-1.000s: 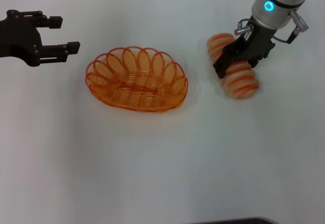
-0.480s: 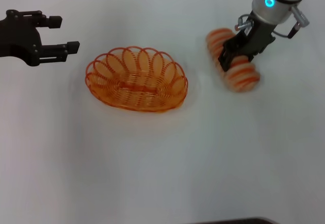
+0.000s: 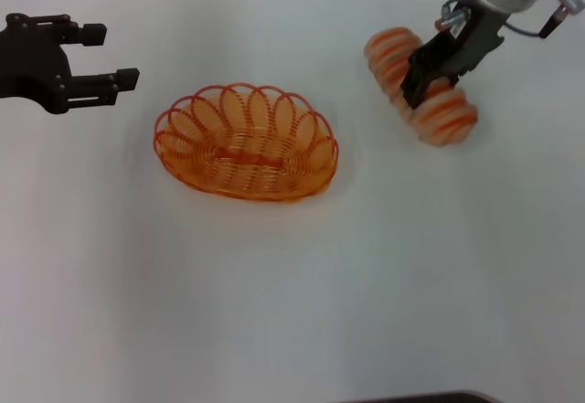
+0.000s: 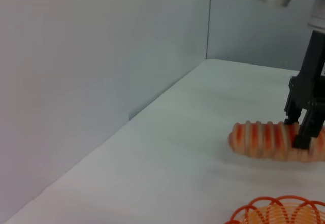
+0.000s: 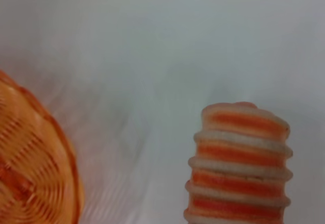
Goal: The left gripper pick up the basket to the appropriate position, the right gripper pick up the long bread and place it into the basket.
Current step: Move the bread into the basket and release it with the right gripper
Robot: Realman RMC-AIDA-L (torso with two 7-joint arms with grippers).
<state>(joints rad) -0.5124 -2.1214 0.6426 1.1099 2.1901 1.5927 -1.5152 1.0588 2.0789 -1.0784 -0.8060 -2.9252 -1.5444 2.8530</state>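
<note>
The orange wire basket [image 3: 245, 143] sits on the white table left of centre; its rim also shows in the left wrist view [image 4: 277, 211] and the right wrist view [image 5: 35, 168]. The long bread [image 3: 448, 118], tan with orange stripes, is at the far right, apart from the basket. My right gripper [image 3: 433, 76], on the arm with the silver segment and ring light, is shut across the bread's middle. The left wrist view shows that gripper [image 4: 299, 132] on the bread [image 4: 259, 140]. The right wrist view shows the bread's end [image 5: 238, 168]. My left gripper [image 3: 119, 53] is open and empty, left of the basket.
A grey wall [image 4: 101, 56] runs along the table's far edge behind the bread. White tabletop [image 3: 292, 284] lies between the basket and the front edge.
My right gripper has risen a little, carrying the bread with it. The left gripper and the basket have barely moved.
</note>
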